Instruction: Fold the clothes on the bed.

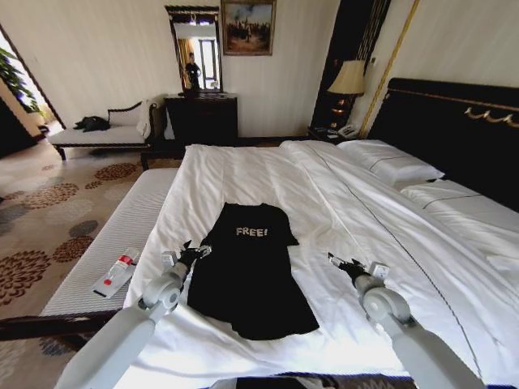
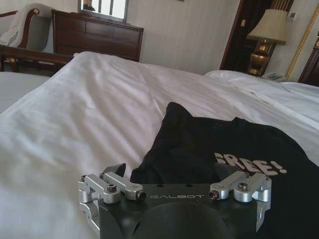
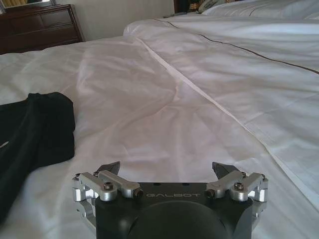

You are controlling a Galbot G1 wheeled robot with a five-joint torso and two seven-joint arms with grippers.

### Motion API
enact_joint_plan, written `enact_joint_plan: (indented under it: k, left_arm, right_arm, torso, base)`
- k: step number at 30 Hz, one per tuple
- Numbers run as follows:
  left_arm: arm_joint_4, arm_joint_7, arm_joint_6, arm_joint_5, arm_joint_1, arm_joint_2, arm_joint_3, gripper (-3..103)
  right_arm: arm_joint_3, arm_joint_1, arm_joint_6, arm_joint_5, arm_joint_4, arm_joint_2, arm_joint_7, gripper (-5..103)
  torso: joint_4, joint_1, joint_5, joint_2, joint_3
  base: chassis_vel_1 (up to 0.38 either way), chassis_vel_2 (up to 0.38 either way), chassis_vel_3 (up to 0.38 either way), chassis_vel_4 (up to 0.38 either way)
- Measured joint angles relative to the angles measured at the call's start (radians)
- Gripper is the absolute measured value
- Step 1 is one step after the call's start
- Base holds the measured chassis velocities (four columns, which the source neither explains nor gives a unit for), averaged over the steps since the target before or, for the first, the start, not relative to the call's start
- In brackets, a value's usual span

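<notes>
Still at full width, the black T-shirt [image 1: 249, 271] lies lengthwise on the bed [image 1: 340, 211], so I judge no fold is underway. My left gripper [image 1: 193, 252] sits wide open, empty, at its left edge; my right gripper [image 1: 342, 263], equally spread, waits beside it. Next calls for pinching the hem.

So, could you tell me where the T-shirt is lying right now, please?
In the head view the T-shirt lies flat on the bed near its foot, between the left gripper at its edge and the right gripper, which is apart from it.
</notes>
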Motion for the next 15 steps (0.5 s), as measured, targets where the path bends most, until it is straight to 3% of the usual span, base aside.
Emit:
enact_joint_plan:
  k: [15]
  left_arm:
    - [-0.137,0.061,0.008,0.027,0.308,-0.001,-0.208,100]
  right_arm:
    - [0.093,-0.247,0.001,-0.056,0.220,0.049,-0.097,100]
  torso:
    - [0.0001,0.000,-0.0003,0.000,0.000]
  base:
    - [0.000,0.000,0.000,0.000]
